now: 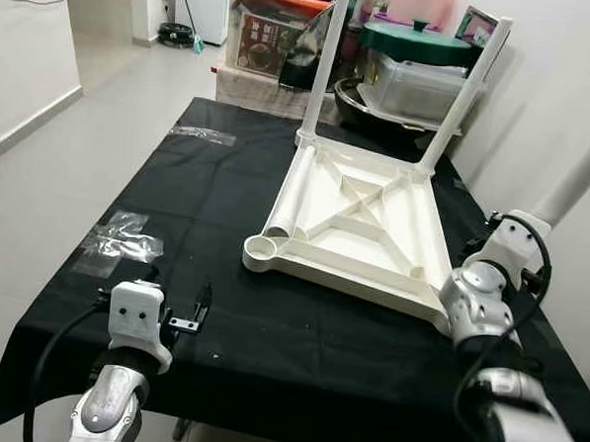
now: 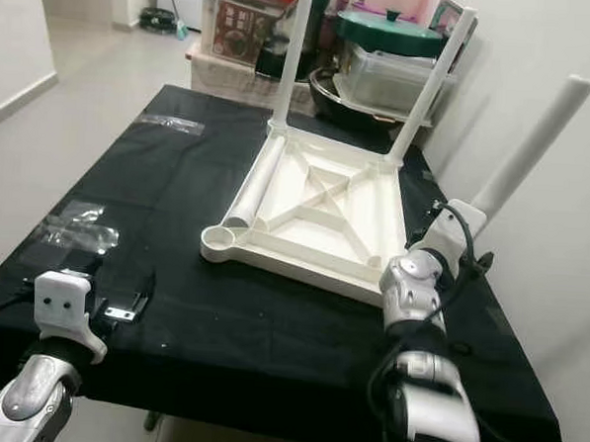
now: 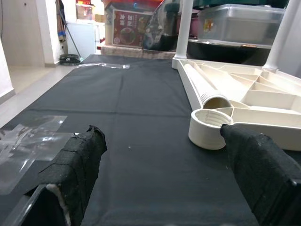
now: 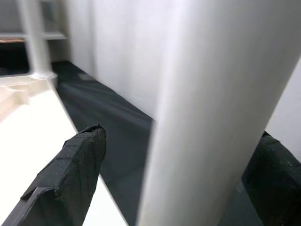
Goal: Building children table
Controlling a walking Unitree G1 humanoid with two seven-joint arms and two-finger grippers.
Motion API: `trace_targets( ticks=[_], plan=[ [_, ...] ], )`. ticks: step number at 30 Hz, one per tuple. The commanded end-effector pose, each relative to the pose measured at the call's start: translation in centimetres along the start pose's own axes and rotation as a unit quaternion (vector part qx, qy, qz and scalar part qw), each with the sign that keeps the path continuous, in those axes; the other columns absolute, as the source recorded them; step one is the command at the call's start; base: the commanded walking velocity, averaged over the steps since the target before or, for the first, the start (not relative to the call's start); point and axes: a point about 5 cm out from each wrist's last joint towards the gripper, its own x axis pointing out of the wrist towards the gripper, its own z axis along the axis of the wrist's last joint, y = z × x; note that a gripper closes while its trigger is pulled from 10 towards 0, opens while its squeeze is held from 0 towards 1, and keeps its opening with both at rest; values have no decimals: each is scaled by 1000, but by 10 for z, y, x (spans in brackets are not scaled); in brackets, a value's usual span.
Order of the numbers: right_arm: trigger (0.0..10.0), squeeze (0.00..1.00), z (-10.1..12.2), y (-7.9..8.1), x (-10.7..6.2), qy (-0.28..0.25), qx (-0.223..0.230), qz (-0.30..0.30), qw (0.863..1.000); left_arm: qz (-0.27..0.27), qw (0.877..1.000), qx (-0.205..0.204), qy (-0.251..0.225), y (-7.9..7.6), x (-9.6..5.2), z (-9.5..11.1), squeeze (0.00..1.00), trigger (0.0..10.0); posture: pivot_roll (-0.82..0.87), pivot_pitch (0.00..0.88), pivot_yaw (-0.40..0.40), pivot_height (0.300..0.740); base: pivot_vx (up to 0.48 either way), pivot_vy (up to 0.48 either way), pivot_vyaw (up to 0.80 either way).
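1. Black cloth covers the tabletop (image 1: 228,178), with storage boxes (image 1: 422,69) crowded behind its far edge.
2. Right pincer (image 4: 178,155) is spread open around a white leg (image 2: 532,144) at the upturned children's table's (image 1: 359,224) near right corner.
3. Left pincer (image 3: 164,160) hovers spread over the cloth, facing an empty corner socket (image 3: 209,127).
4. A loose leg (image 1: 296,196) lies inside the frame; two legs stand fitted at the far corners.
5. Clear plastic wrap (image 1: 121,240) lies beside the left pincer.
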Motion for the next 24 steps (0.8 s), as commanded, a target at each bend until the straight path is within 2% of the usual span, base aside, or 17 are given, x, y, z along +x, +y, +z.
trace_targets(
  ticks=[1,3,4,6,11,13,14,15,18,19,20,21,22,23,24],
  plan=[
    [10000,1000,1,4,-10,1,-7,29,1000,1,1000,-2,7,-1,-2,-3,0,10000,51,0,-177,740,0,0,0],
    [10000,1000,-1,4,-40,5,-17,95,995,1,1000,-4,9,-1,-2,-4,0,10000,38,0,-173,740,0,0,0],
    [10000,1000,-1,4,-40,5,-17,95,995,1,1000,-4,9,-1,-2,-4,0,10000,38,0,-173,740,0,0,0],
    [10000,1000,-5,-5,-56,10,-34,118,992,1,1000,-6,10,-1,-3,-5,0,10000,18,0,-168,740,0,0,0],
    [10000,1000,-8,-19,-59,6,-68,116,991,0,1000,-8,12,-1,-3,-6,0,10000,9,0,-164,740,0,0,0],
    [10000,1000,-8,-19,-59,6,-68,116,991,0,1000,-8,12,-1,-3,-6,0,10000,9,0,-164,740,0,0,0],
    [10000,1000,-7,-15,-60,7,-77,142,987,0,1000,-8,12,0,-3,-6,0,10000,6,0,-161,740,0,0,0],
    [10000,0,-8,-1,-65,16,-82,213,973,-1,1000,-8,12,0,-2,-6,0,10000,5,0,-158,740,0,0,0],
    [10000,0,-8,-1,-65,16,-82,213,973,-1,1000,-8,12,0,-2,-6,0,10000,5,0,-158,740,0,0,0],
    [10000,0,-12,15,-74,51,-88,299,949,-1,1000,-7,12,0,-1,-6,0,10000,9,0,-154,740,0,0,0],
    [10000,0,-14,34,-82,84,-106,381,915,-1,1000,-5,12,0,-1,-6,0,10000,13,0,-155,740,0,0,0],
    [10000,0,-14,34,-82,84,-106,381,915,-1,1000,-5,12,0,-1,-6,0,10000,13,0,-155,740,0,0,0],
    [10000,0,-9,47,-89,89,-123,430,890,2,1000,-2,9,1,0,-5,0,10000,32,0,-166,740,0,0,0],
    [10000,0,-6,56,-94,94,-127,463,872,4,1000,0,6,2,1,-4,0,10000,32,0,-166,740,0,0,0],
    [10000,0,-4,65,-102,107,-105,515,844,13,1000,6,4,5,1,-3,0,10000,45,0,-175,740,0,0,0]
  ],
)
